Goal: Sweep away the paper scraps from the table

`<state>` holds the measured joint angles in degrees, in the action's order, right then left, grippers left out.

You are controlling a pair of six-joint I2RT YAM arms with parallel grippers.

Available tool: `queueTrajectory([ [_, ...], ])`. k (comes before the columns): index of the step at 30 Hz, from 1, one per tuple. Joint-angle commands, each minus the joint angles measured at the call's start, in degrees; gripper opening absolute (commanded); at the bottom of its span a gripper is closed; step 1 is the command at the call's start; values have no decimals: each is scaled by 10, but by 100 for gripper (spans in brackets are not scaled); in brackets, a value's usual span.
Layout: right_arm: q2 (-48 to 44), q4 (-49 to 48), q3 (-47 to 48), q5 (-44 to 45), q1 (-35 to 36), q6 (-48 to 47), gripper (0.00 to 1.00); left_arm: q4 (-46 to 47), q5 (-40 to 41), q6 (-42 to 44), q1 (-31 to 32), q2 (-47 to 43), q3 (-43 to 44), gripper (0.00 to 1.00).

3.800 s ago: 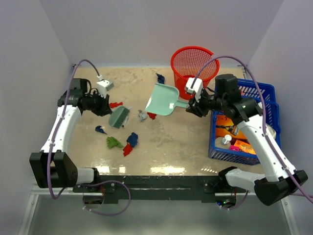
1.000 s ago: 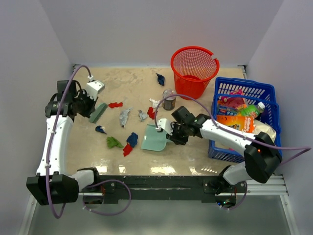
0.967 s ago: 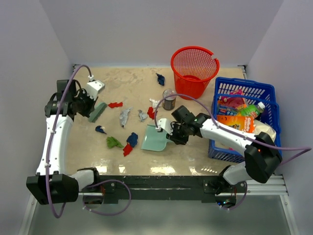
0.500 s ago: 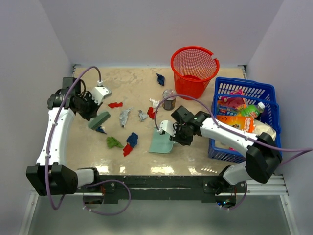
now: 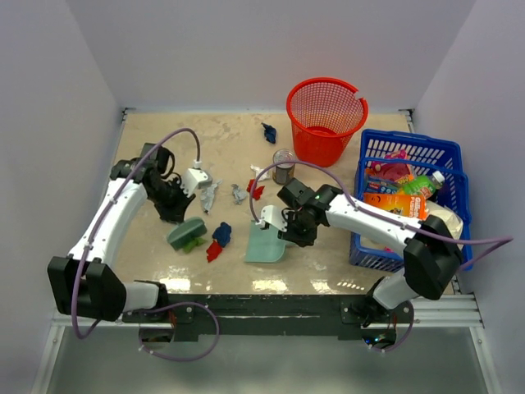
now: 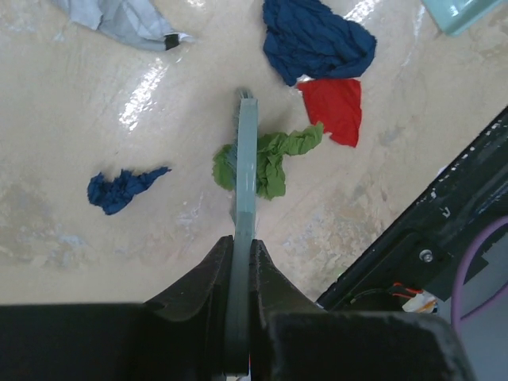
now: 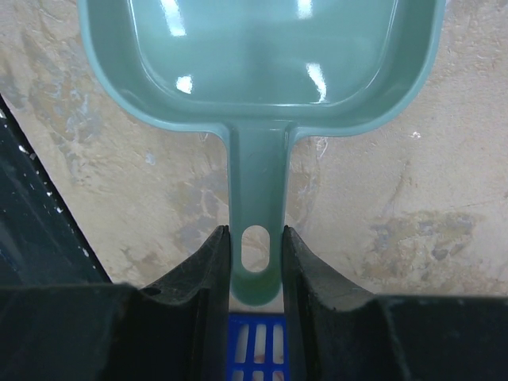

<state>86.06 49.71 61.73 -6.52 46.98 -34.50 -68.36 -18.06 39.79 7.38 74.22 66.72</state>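
Left jaws: pinched tight on the back of the brush (image 6: 245, 159), which shows edge-on in the wrist view with its working end toward the counter (image 5: 221, 144).
Brush placement: its far end touches the green scrap (image 6: 274, 159), with green showing on both sides of it. I judge this sets up a stroke rightward toward the pan.
Right jaws: closed on both sides of the dustpan handle (image 7: 255, 198), right at its hanging hole, with nothing else in them.
Dustpan pose: it appears tilted, mouth turned toward the brush and handle toward the right arm. It is likely held this way as a fixed catcher. Its inside is bare.
Where the paper scraps (image 5: 221, 233) lie: all on the counter, none in the pan. A blue scrap (image 6: 317, 41) and a red scrap (image 6: 333, 109) lie between brush and pan. A small dark blue one (image 6: 123, 189) sits behind the brush, so a rightward stroke would miss it.
Farther bits: grey and red ones lie near the tin can (image 5: 284, 167), and one dark blue bit (image 5: 269, 131) lies left of the red basket (image 5: 326, 107).
Progress: early, by my reading, with nothing collected yet.
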Motion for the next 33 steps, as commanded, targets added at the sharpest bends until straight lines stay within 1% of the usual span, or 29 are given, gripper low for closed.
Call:
queueTrajectory([
  [1,7,-1,30,-14,3,-3,0,3,-81,-40,15,30,11,0],
  [2,9,0,31,-12,3,-3,0,11,-129,-54,18,37,12,0],
  [5,8,-1,33,-11,3,-1,0,41,-216,-104,50,66,19,0],
  [6,9,-2,36,-13,3,0,0,66,-242,-124,53,73,22,0],
  [7,9,-1,38,-16,4,1,0,67,-274,-132,53,80,29,0],
  [8,10,1,39,-19,3,1,0,60,-336,-132,54,85,48,0],
  [10,11,3,42,-22,3,0,0,38,-374,-126,50,95,67,0],
  [11,11,4,41,-22,3,1,0,31,-382,-117,50,95,82,0],
  [13,9,2,35,-22,3,1,0,19,-358,-106,49,91,92,0],
  [14,7,2,32,-22,3,0,0,17,-316,-103,48,88,97,0],
  [16,3,2,25,-18,3,-1,0,-2,-270,-89,46,81,104,0],
  [17,3,5,23,-17,3,-4,0,-8,-227,-84,42,78,113,0],
  [18,1,6,20,-12,3,-7,0,-28,-211,-76,34,73,118,0],
  [20,-7,13,10,-4,3,-10,0,-60,-183,-16,27,66,125,0],
  [21,-12,14,8,-1,4,-14,0,-70,-169,4,26,47,119,0],
  [22,-24,20,1,1,1,-17,0,-71,-154,47,26,34,112,0],
  [23,-32,21,-2,4,0,-21,0,-71,-145,73,25,17,94,0],
  [24,-38,20,-2,4,-7,-11,0,-66,-146,99,24,-18,84,0],
  [25,-43,20,5,-16,-35,-1,0,-58,-150,129,25,-34,73,0],
  [27,-43,34,24,-59,-78,22,0,-51,-186,148,26,-61,66,0],
  [28,-41,49,45,-78,-114,26,0,-55,-204,148,29,-62,72,0],
  [29,-40,56,54,-102,-125,29,0,-68,-257,143,33,-58,97,0],
  [30,-43,58,61,-109,-132,29,0,-70,-288,132,39,-44,112,0],
  [31,-48,59,72,-113,-140,29,0,-71,-316,98,44,-36,132,0],
  [32,-56,57,75,-115,-141,29,0,-71,-363,86,52,-28,138,0],
  [33,-57,57,78,-111,-141,28,0,-71,-381,79,71,-15,139,0],
])
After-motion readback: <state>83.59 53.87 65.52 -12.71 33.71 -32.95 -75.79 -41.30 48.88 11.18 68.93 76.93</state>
